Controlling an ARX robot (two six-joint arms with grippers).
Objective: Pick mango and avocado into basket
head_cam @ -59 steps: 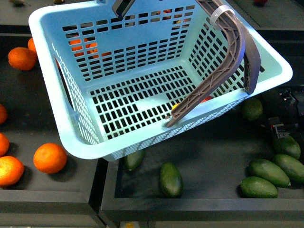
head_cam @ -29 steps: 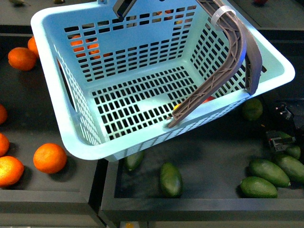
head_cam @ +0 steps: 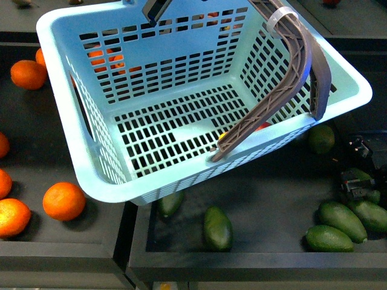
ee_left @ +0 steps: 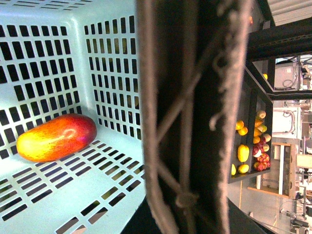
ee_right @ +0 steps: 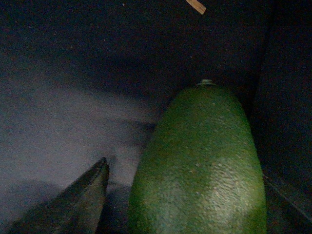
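Observation:
The light teal basket [head_cam: 91, 145] hangs tilted above the trays. My left gripper [head_cam: 158, 7] is shut on one of its brown handles [ee_left: 195, 122]. The red-to-yellow mango [ee_left: 56, 137] lies on the basket floor; in the front view only a sliver of it [head_cam: 263, 126] shows behind a handle. Several dark green avocados lie in the black tray, among them one at the front [head_cam: 217, 228]. My right gripper [head_cam: 358, 181] is open and low at the far right. It stands around an avocado [ee_right: 200, 165], with one finger [ee_right: 85, 197] beside it and the other finger hidden.
Oranges [head_cam: 63, 200] lie in the left tray, under and beside the basket. More avocados [head_cam: 329, 238] crowd the right tray near my right gripper. A raised divider [head_cam: 134, 235] separates the trays. A distant shelf of yellow and red fruit [ee_left: 248, 151] shows in the left wrist view.
My right gripper has come down toward the avocados at the far right. The basket swayed slightly right and back, still held by my left gripper.

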